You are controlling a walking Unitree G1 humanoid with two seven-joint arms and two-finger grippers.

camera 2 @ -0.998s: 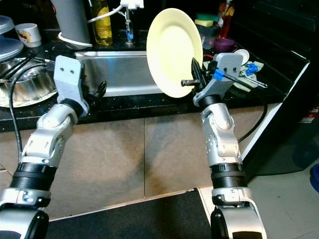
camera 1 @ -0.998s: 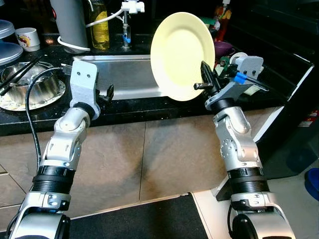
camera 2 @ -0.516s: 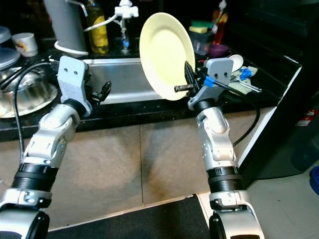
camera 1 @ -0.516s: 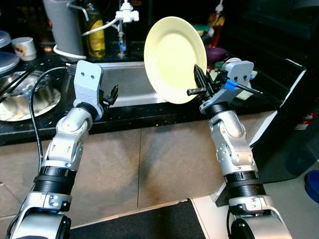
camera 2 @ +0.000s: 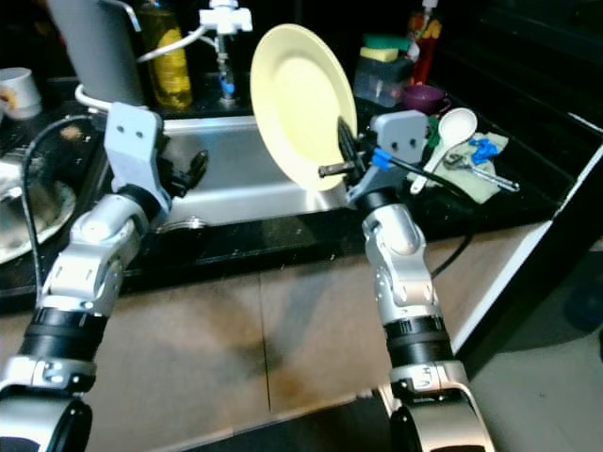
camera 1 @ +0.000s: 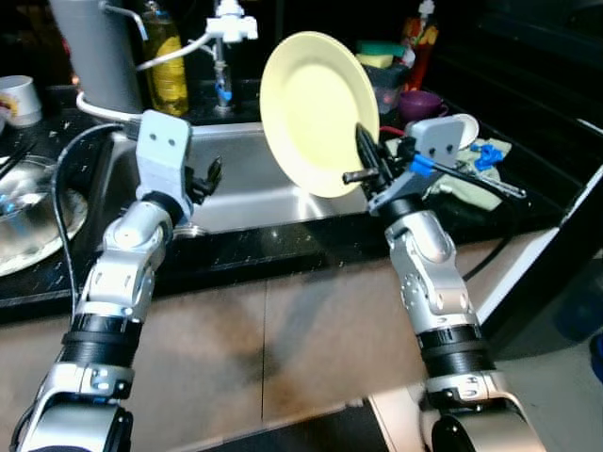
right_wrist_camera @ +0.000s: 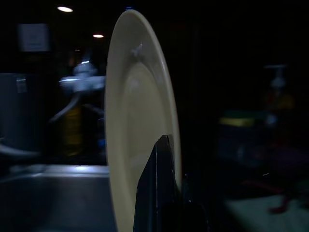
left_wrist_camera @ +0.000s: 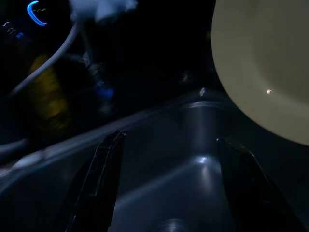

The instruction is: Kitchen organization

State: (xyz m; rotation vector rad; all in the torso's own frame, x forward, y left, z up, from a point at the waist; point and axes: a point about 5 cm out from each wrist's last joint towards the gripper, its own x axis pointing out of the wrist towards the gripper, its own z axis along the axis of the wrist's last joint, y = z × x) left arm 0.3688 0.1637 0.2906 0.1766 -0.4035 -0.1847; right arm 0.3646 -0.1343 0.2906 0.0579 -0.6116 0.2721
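Observation:
A pale yellow plate stands almost upright in the air over the right part of the steel sink. My right gripper is shut on the plate's lower right rim, and the right wrist view has the plate edge-on with one black finger across it. My left gripper is open and holds nothing, hovering over the sink's left front edge. In the left wrist view its two fingers frame the sink basin, with the plate to one side.
A black counter runs along the front. A faucet, a yellow bottle and a grey cylinder stand behind the sink. Metal bowls sit on the left. A white spoon, utensils and a cloth lie on the right.
The camera has moved closer and shifted, so the scene sits differently. The plate has moved slightly left over the sink, still in my right gripper. My left gripper stays open.

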